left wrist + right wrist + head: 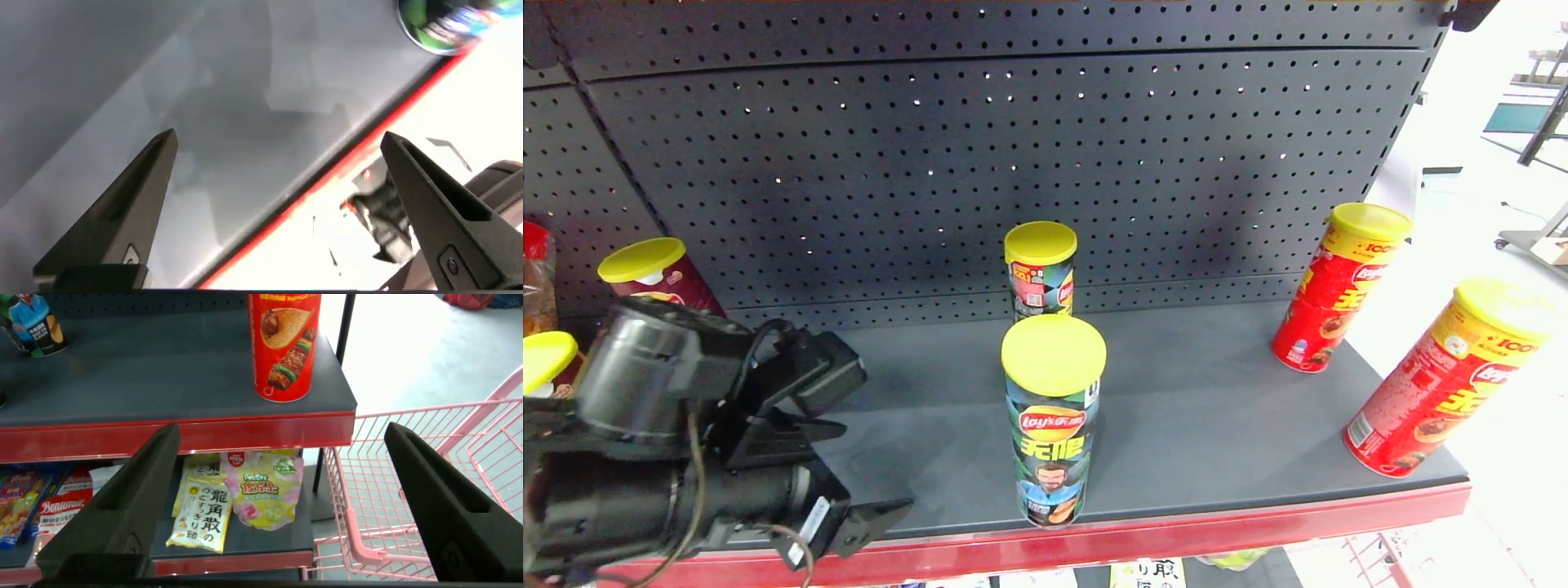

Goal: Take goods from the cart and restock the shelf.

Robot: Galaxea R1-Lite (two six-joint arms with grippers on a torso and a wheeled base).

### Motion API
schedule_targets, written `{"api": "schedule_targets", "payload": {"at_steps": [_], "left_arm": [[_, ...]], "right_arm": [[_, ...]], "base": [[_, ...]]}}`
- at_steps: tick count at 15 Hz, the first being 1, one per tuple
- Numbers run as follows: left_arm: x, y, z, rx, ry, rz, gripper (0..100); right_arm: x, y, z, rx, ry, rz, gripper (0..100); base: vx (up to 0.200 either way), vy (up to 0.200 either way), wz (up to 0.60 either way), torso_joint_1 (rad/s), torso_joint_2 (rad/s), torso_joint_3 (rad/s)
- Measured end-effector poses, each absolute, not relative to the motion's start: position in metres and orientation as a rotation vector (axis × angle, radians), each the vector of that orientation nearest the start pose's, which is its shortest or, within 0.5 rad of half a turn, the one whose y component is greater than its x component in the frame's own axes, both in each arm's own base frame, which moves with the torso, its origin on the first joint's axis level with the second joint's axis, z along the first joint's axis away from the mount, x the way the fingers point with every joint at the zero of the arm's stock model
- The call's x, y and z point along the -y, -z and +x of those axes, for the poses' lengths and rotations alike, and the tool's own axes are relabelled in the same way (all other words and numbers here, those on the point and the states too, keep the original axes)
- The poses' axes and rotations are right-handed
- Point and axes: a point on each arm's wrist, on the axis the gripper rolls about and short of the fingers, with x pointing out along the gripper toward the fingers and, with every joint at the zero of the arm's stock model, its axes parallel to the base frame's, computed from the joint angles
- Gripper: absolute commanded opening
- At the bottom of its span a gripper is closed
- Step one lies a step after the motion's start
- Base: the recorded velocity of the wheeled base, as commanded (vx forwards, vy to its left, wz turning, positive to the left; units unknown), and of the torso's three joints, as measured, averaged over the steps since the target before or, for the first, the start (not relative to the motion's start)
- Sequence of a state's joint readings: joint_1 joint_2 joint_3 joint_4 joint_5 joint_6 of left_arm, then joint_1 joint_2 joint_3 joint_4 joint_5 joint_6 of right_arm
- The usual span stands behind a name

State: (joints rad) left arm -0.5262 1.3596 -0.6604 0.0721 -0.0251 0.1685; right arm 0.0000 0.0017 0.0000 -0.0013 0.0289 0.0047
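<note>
- Grey metal shelf (pixel 1217 425): yellow-lidded dark crisp tube (pixel 1052 433) centre front, matching tube (pixel 1041 278) directly behind it
- Red cardboard crisp tube (pixel 1437 392) at right front corner, second red tube (pixel 1335 294) farther back

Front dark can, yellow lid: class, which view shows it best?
Head view: the dark can stands whole, lid to base, near the shelf's front edge. Right wrist view catches its lower part; left wrist view, a blurred bit.

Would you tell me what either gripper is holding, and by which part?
Nothing: the black left gripper and black right gripper are both open and empty.
</note>
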Motion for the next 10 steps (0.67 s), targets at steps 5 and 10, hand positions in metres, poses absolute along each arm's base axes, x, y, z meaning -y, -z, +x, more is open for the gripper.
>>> {"api": "schedule_targets", "payload": {"at_steps": [5, 10], "left_arm": [[0.053, -0.193, 0.091, -0.465, 0.589, 0.291, 100], [0.01, -0.203, 0.013, -0.148, 0.611, 0.202, 100]], "right_arm": [[-0.001, -0.076, -0.023, 0.0, -0.029, 0.004, 100], [-0.001, -0.076, -0.023, 0.0, -0.029, 0.005, 100]], "base": [[0.0, 0.0, 0.0, 0.0, 0.0, 0.0], [0.0, 0.0, 0.0, 0.0, 0.0, 0.0]]}}
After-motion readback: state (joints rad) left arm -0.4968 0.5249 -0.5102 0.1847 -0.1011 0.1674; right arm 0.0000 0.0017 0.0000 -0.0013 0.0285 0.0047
